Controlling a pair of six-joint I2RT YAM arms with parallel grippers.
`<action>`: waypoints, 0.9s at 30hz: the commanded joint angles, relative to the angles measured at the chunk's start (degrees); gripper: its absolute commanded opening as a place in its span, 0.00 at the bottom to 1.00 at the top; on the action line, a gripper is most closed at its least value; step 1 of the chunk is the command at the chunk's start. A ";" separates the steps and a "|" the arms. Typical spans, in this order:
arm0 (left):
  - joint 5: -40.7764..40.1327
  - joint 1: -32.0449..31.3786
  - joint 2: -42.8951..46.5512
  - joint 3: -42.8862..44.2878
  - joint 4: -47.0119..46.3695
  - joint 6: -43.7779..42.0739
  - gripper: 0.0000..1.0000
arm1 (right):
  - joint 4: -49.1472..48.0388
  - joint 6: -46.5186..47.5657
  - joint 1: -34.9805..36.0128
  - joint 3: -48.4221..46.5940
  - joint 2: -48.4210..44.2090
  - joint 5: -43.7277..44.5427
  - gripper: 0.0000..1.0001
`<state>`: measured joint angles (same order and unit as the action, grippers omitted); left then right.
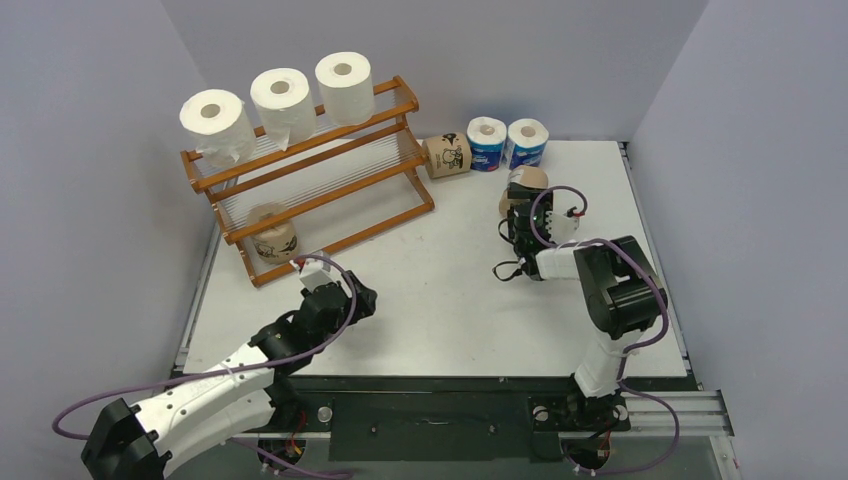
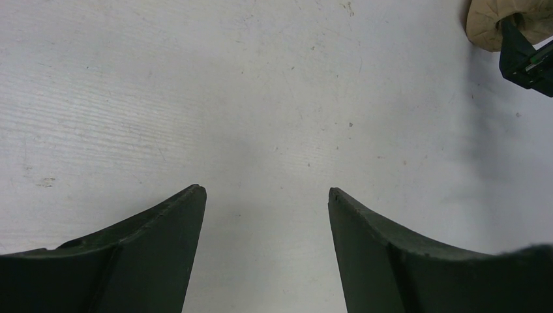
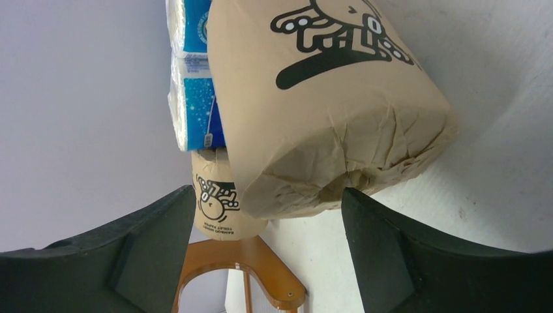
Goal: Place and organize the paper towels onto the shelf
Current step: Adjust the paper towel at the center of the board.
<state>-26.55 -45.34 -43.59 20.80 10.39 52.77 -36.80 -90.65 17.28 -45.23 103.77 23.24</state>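
The wooden shelf holds three white paper towels on its top tier and a brown roll on the bottom tier. On the table lie a brown roll beside the shelf, two upright blue-and-white rolls, and another brown roll. My right gripper is open, its fingertips level with that roll's near end. My left gripper is open over bare table, with nothing between its fingers.
Grey walls close in the table at the back and both sides. In the right wrist view, a blue roll, the far brown roll and the shelf's side panel show beyond the near roll. The left wrist view catches the near brown roll.
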 commanded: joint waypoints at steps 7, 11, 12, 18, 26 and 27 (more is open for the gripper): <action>-0.39 -0.21 -2.70 0.12 -4.35 0.04 0.67 | -2.27 1.66 -1.51 -3.67 2.66 3.13 0.63; -0.05 -0.21 -3.93 0.19 -5.17 0.05 0.67 | -2.74 2.40 -2.18 -3.74 3.09 3.23 0.60; -0.08 -0.21 -4.12 0.20 -5.37 0.05 0.67 | -2.97 2.54 -2.28 -3.77 3.39 3.22 0.59; 0.04 -0.21 -5.78 0.29 -6.09 -0.03 0.67 | -4.04 3.26 -3.07 -4.89 5.23 2.06 0.59; 0.40 -0.23 -7.25 0.72 -6.98 -0.13 0.68 | -5.94 5.41 -3.36 -2.26 3.28 0.61 0.44; 0.61 -0.22 -7.27 0.67 -7.10 -0.13 0.68 | -6.52 6.08 -3.33 -1.71 2.14 0.59 0.44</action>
<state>-26.48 -45.34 -50.54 20.47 6.50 52.77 -39.38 -87.20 14.52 -48.51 109.14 23.49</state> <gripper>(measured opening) 0.674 0.460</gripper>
